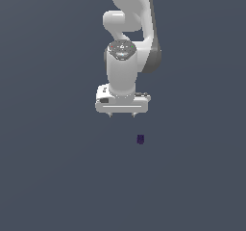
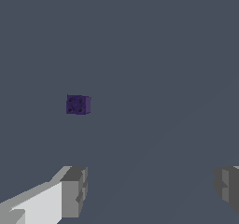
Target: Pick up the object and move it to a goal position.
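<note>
In the exterior view, the white arm [image 1: 126,57] points straight down with its pincer [image 1: 122,114] spread and holding nothing, while the dark purple block [image 1: 140,139] sits apart on the grey desk [image 1: 53,177], lower in the picture and toward the exterior view's right. In the wrist view, the block [image 2: 78,104] lies clear of both grey fingertips [image 2: 74,192], which stand wide apart with bare desk between them.

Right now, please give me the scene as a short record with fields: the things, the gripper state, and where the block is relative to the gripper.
object: small dark purple block, lying on the grey floor
gripper: white gripper, open, holding nothing
relation: block apart from the gripper, toward the exterior view's right and lower in the picture
contact: none; in the wrist view the block lies outside the gap between the fingers
task state: block not yet picked up
</note>
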### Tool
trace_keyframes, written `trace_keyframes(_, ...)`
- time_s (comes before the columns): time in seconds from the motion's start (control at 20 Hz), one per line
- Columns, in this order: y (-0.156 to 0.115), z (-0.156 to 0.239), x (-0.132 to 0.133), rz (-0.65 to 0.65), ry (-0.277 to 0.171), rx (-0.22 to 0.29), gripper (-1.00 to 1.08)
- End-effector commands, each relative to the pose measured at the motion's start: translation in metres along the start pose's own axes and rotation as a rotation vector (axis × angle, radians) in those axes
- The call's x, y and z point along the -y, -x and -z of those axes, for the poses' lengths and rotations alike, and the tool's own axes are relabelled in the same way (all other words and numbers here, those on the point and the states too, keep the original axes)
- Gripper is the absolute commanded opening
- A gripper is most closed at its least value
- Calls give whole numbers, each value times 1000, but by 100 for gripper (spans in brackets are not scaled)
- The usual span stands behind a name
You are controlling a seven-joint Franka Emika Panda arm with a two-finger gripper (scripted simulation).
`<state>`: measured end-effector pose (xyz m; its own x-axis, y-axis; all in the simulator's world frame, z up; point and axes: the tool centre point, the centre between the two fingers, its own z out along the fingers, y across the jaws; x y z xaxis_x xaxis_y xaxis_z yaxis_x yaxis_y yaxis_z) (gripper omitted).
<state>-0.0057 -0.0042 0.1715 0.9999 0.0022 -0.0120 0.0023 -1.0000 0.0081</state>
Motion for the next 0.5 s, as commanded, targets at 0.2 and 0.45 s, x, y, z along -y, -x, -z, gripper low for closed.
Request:
trace_keyframes(0.2, 1, -4, 4, 2, 5, 6, 100)
trace_keyframes(0.45, 4, -13, 10, 7, 19, 21, 100)
